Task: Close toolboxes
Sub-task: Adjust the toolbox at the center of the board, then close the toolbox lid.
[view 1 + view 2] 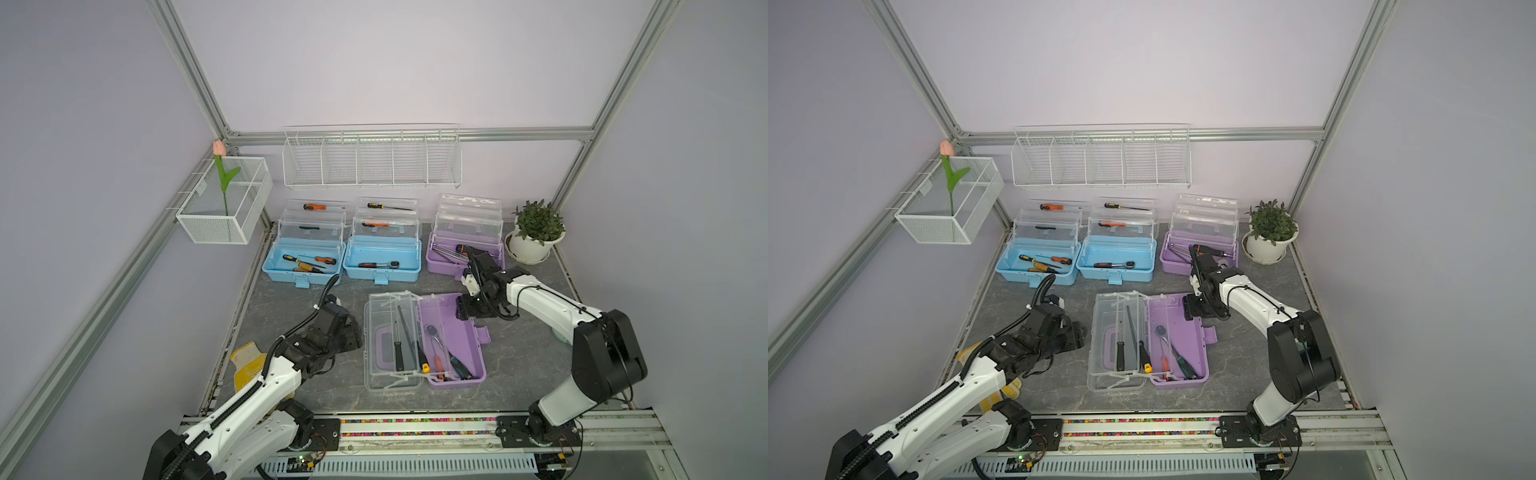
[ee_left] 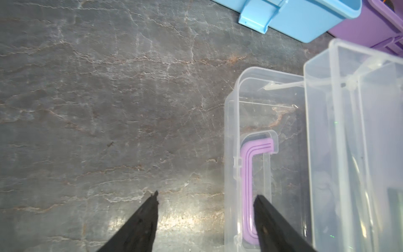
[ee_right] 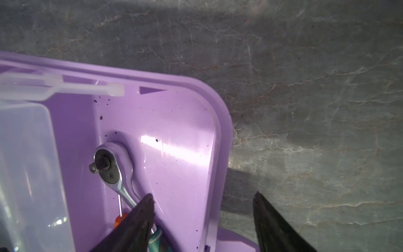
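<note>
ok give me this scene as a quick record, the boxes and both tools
toolboxes open: all four
back row: left blue toolbox, middle blue toolbox, back purple toolbox, lids raised
front: front purple toolbox, lying open
clear lid: folded out flat beside the front box
left tool: open, over the clear lid's outer edge
right tool: open, over the front box's rim at a far corner
held: nothing

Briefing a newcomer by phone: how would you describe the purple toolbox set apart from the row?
Below the long white wire rack stand three open toolboxes in a row. In front of them, alone, lies the purple toolbox. Only it is turned sideways, its clear lid flat on the table.
</note>
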Available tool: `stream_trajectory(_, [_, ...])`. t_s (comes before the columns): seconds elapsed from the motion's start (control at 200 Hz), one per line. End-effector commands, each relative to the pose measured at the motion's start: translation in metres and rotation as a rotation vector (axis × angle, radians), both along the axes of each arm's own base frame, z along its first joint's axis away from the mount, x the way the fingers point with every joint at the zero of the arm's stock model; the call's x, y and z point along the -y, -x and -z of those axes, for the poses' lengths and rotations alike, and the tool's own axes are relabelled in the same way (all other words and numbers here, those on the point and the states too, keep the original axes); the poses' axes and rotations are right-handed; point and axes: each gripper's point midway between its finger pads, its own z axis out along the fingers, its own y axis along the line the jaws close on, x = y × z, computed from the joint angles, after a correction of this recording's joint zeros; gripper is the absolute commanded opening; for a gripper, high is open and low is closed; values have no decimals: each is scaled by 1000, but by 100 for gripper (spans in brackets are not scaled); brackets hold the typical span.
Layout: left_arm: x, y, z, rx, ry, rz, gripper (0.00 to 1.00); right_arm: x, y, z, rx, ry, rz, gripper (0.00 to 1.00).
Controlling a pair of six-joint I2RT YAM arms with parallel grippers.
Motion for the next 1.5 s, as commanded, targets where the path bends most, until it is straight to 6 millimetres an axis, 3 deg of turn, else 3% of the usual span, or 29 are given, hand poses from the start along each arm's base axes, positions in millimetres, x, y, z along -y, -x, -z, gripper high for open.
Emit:
stream_trajectory(0.0, [8, 13, 17, -71, 43, 5, 68, 1, 3, -20, 23, -41, 13, 78])
stream_trajectory(0.11, [1, 24, 35, -114, 26, -5, 66, 1, 3, -26, 34, -51, 12, 86])
stream_trajectory(0.19, [4, 28, 38, -118, 62, 2, 64, 3, 2, -27, 35, -40, 12, 91])
stream_trajectory(0.345, [22, 35, 29, -117, 192, 53, 59, 6, 0, -23, 35, -20, 20, 92])
stream_trajectory(0.655, [16, 50, 1, -75, 248, 64, 52, 7, 1, -20, 39, -19, 31, 93])
stream_trajectory(0.835, [21, 55, 23, -135, 255, 71, 47, -1, 1, -20, 36, -69, 17, 93])
stream_trajectory(0.97, [34, 52, 29, -138, 315, 87, 41, -10, 3, -18, 25, -122, 6, 88])
stream_trajectory(1.065, [32, 53, 42, -177, 274, 86, 39, -5, 3, -14, 18, -102, 25, 83])
stream_trajectory(1.15, [31, 54, 47, -181, 263, 85, 30, -7, 3, -13, 20, -112, 21, 74])
stream_trajectory(1.27, [31, 52, 51, -178, 262, 81, 20, -8, 3, -11, 22, -119, 20, 70])
stream_trajectory(1.494, [25, 49, 53, -176, 215, 63, 11, -9, 5, -5, 5, -121, 19, 50])
